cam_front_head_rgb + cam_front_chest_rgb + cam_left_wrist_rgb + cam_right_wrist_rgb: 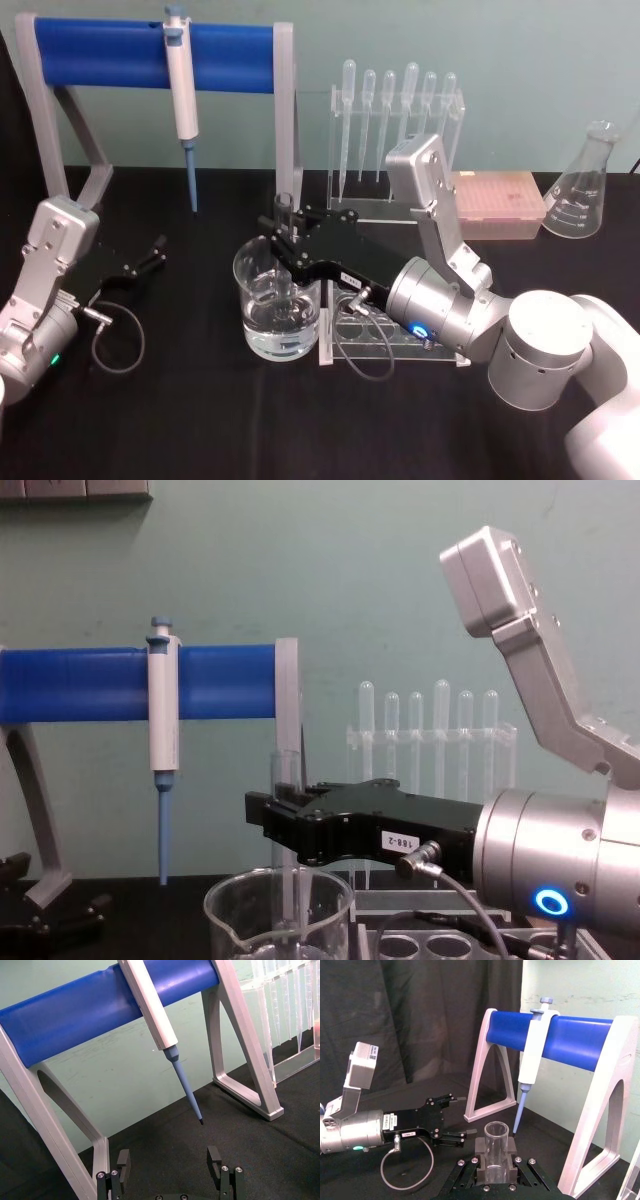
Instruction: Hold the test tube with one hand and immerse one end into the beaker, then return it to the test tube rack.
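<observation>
Heads up, the middle of the test tube (287, 772) just above the beaker (222, 918) is covered by the right gripper (283, 825) clamped on it, the beaker's base gets chopped off by the chest view's bottom edge, and the rack (335, 345) just right of the beaker sits mostly under the right arm (450, 300).

The black table (200, 420) carries a grey pipettor stand (95, 185) at back left; a glass beaker (278, 320) sits near the middle, the test tube rack (335, 340) just beside it on the right; behind stand a clear pipette rack (370, 212), a pink tip box (495, 205) and a conical flask (580, 190).
</observation>
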Tool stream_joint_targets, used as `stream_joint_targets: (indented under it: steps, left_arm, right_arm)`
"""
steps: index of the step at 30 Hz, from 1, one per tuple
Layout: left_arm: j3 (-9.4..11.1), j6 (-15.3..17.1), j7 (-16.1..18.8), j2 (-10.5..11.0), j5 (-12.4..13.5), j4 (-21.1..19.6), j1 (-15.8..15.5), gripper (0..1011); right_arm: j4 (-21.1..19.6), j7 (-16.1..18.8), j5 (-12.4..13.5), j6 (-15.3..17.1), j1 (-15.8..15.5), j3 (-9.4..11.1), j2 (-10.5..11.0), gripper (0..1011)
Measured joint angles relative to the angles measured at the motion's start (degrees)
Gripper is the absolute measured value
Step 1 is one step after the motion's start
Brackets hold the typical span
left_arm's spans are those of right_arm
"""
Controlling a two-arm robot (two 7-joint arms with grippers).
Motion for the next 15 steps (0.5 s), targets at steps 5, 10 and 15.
stream_joint_targets:
  steps: [5,10,15]
  left_arm:
    - [0.0,0.0,0.0,0.0,0.0,0.0,0.0,1000]
    - [0.0,0.0,0.0,0.0,0.0,0.0,0.0,1000]
    - [0.0,0.0,0.0,0.0,0.0,0.0,0.0,1000]
  right_arm:
    - [0.0,0.0,0.0,0.0,0.0,0.0,0.0,225]
    - [0.0,0.0,0.0,0.0,0.0,0.0,0.0,225]
    - [0.0,0.0,0.0,0.0,0.0,0.0,0.0,225]
